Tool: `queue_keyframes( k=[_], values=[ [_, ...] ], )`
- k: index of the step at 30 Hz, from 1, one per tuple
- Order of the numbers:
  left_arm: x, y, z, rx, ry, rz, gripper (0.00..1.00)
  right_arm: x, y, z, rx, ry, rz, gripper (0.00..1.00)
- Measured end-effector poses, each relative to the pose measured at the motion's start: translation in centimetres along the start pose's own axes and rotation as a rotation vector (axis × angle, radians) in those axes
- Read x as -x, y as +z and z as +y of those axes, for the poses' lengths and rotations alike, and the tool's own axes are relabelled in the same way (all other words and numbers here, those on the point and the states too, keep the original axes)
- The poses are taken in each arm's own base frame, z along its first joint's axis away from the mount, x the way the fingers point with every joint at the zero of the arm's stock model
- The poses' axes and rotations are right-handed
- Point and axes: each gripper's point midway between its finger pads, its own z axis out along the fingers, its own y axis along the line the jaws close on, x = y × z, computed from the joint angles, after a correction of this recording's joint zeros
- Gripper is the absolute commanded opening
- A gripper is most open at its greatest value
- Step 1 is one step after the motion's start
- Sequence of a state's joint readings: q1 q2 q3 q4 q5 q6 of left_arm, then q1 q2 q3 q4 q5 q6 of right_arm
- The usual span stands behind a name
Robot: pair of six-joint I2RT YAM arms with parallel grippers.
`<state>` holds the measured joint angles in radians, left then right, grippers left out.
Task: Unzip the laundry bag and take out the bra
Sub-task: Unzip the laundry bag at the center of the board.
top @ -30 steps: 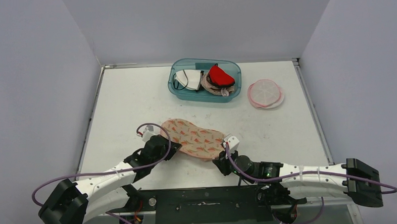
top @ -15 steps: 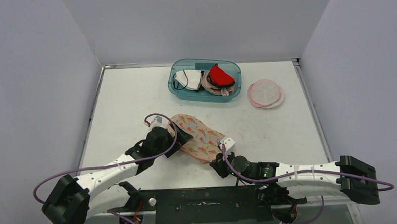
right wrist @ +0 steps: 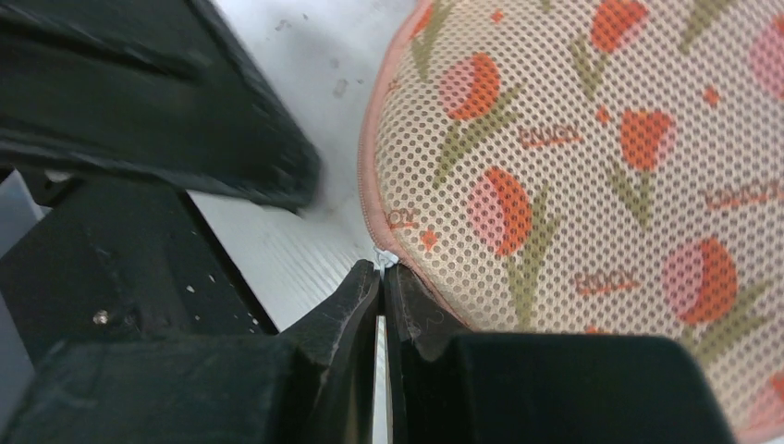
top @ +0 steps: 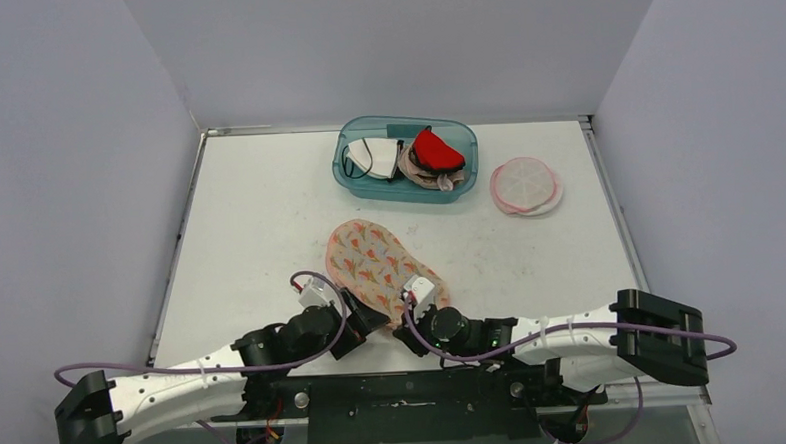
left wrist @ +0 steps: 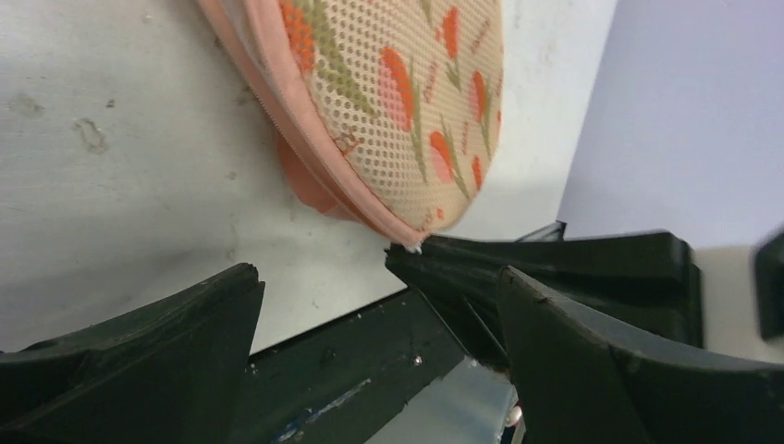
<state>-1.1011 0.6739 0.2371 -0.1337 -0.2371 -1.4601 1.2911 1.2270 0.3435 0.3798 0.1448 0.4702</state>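
- Laundry bag (top: 376, 263): beige mesh with an orange flower print and a pink zip edge. It lies on the worktop (top: 259, 218) with its near end held up, slightly left of centre towards the front. Its long axis runs diagonally, and the near-right end is closest to the arms.
- Right jaws: closed tight, tips together at the bag's near edge. They pinch a small pale zip tab (right wrist: 384, 256) that sits right on the pink seam.
- Right arm (top: 574, 336): stretched low across the front of the worktop, from its base on the right in towards the centre.
- Left jaws: wide open and gripping nothing. Both fingers (left wrist: 139, 361) sit low in the left wrist view, with the bag's near end above the gap and not touching either one.
- Left arm (top: 175, 370): also low along the front edge. Its wrist is just left of the right wrist, close beside the bag's near-left side.
- Zip: the pink seam looks shut along the stretch visible in both wrist views. The rest of the seam can't be seen.
- Bra: can't make it out through the mesh.
- Teal bin (top: 408, 195): at the back centre, well apart from the bag. It holds bunched garments, including a white piece (top: 371, 158) and a red piece (top: 436, 150).
- Round pink-rimmed disc (top: 525, 184): flat on the worktop, just right of the bin.
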Motion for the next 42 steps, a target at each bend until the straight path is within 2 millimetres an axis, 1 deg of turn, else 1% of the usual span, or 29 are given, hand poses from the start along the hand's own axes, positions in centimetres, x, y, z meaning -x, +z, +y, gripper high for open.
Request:
queue_keyframes(
  k=[4,7,9,12,14,16,19,24,27,32,36,39,42],
  values=[
    [-0.4,1.3,1.2,0.058,-0.007,-0.012,0.98,1.2,1.1,1.4,0.044,-0.013,-0.016,0.05],
    [0.0,2.0,1.5,0.076,-0.022,-0.042,0.84,1.7,1.5,2.1,0.071,-0.019,-0.025,0.05],
    [0.4,2.2,1.2,0.065,-0.033,-0.067,0.71,1.7,1.5,2.2,0.078,-0.023,-0.026,0.05],
    [1.2,2.4,0.1,0.025,-0.062,-0.11,0.47,1.7,1.5,2.3,0.084,-0.026,-0.026,0.05],
    [1.6,2.4,-0.3,0.01,-0.073,-0.131,0.29,1.7,1.5,2.3,0.085,-0.026,-0.026,0.05],
    [1.9,2.5,-0.5,0.002,-0.081,-0.147,0.16,1.7,1.5,2.3,0.084,-0.026,-0.026,0.05],
    [2.2,2.5,-0.5,0.004,-0.087,-0.161,0.01,1.8,1.4,2.3,0.085,-0.025,-0.027,0.05],
    [2.3,2.5,-0.1,0.007,-0.096,-0.168,0.0,2.3,1.1,2.4,0.087,-0.022,-0.041,0.05],
    [2.3,2.5,-0.3,-0.004,-0.104,-0.169,0.0,2.8,0.7,2.3,0.081,-0.02,-0.053,0.05],
    [3.0,2.5,-1.1,-0.033,-0.118,-0.167,0.0,3.5,-0.7,1.4,0.044,-0.014,-0.085,0.05],
    [3.8,2.9,-0.4,-0.027,-0.112,-0.161,0.0,3.0,-1.9,-0.1,-0.004,-0.011,-0.088,0.05],
    [4.4,3.4,0.5,-0.006,-0.092,-0.146,0.0,2.2,-2.6,-1.2,-0.045,-0.002,-0.078,0.05],
    [4.6,3.7,0.8,-0.004,-0.056,-0.122,0.0,1.4,-3.1,-2.0,-0.073,0.005,-0.067,0.05]
  ],
)
